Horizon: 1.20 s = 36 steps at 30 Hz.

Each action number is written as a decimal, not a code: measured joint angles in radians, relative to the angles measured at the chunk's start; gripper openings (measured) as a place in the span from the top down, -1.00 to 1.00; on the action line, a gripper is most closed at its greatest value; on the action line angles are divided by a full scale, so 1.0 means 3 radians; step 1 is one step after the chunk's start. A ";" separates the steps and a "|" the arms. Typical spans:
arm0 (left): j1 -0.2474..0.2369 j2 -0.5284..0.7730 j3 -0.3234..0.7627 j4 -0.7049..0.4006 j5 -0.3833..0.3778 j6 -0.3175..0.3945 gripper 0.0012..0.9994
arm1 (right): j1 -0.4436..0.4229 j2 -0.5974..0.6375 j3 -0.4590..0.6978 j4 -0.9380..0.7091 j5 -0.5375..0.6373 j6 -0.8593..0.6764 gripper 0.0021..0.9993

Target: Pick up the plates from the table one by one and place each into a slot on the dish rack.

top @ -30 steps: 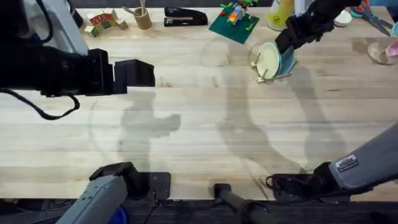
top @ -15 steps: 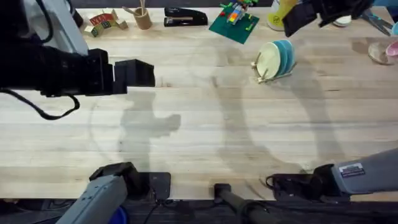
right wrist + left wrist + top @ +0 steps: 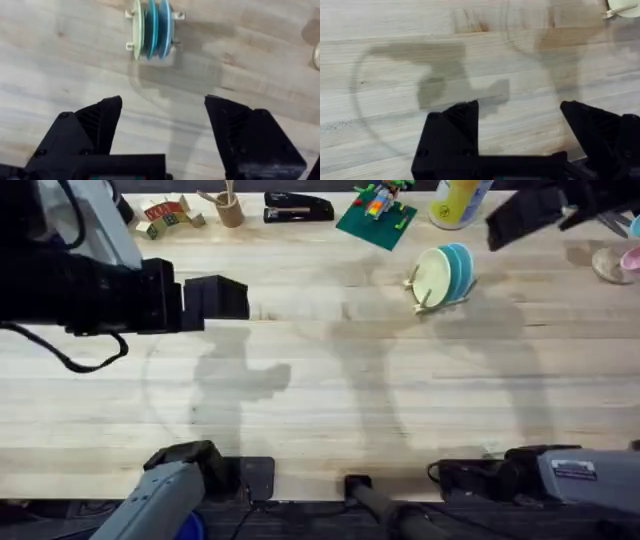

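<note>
Desk (image 3: pixel 330 390): bare wood across the middle, clutter along the far edge. Left arm hangs over the left side, left pincer (image 3: pixel 520 145) spread, nothing between the fingers. Right pincer (image 3: pixel 162 132) also spread and empty, up near the far right corner, just beyond the rack. Dish rack (image 3: pixel 428 292) sits far right of centre, holding three plates (image 3: pixel 150 27) on edge: cream, teal, light blue, faces side by side, touching or nearly so. No loose plate visible on the desk, so the task looks done. Right arm is much nearer the rack; left is well apart.
</note>
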 joint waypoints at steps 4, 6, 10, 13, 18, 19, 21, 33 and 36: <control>0.0000 0.0000 0.0000 -0.0001 0.0000 0.0001 -0.99 | 0.0000 -0.0243 0.0000 -0.0153 0.0000 0.0001 -0.99; 0.0000 0.0001 0.0000 -0.0001 0.0000 0.0000 -0.99 | 0.0000 -0.0366 0.0000 -0.0201 0.0000 0.0000 -0.99; 0.0000 0.0000 0.0000 -0.0001 0.0000 0.0001 -0.99 | 0.0000 -0.0588 0.0000 -0.0318 0.0000 0.0001 -0.99; 0.0000 0.0000 0.0000 -0.0001 0.0000 0.0001 -0.99 | 0.0000 -0.0745 0.0000 -0.0437 0.0001 0.0004 -0.98; 0.0000 0.0000 0.0000 0.0000 0.0000 0.0000 -0.99 | 0.0000 -0.0976 0.0000 -0.0568 0.0001 0.0011 -0.99; 0.0000 0.0000 0.0000 -0.0001 0.0000 0.0000 -0.99 | 0.0000 -0.1024 0.0000 -0.0572 0.0000 0.0014 -0.99; 0.0000 0.0000 0.0000 -0.0001 0.0000 0.0001 -0.99 | 0.0000 -0.1114 0.0000 -0.0572 0.0000 0.0025 -0.99; 0.0000 0.0000 0.0000 -0.0001 0.0000 0.0001 -0.99 | 0.0000 -0.1652 0.0001 -0.0588 0.0000 0.0051 -0.99; 0.0000 0.0000 0.0000 -0.0001 0.0000 0.0001 -0.99 | 0.0000 -0.1738 0.0019 -0.0677 0.0000 0.0051 -0.99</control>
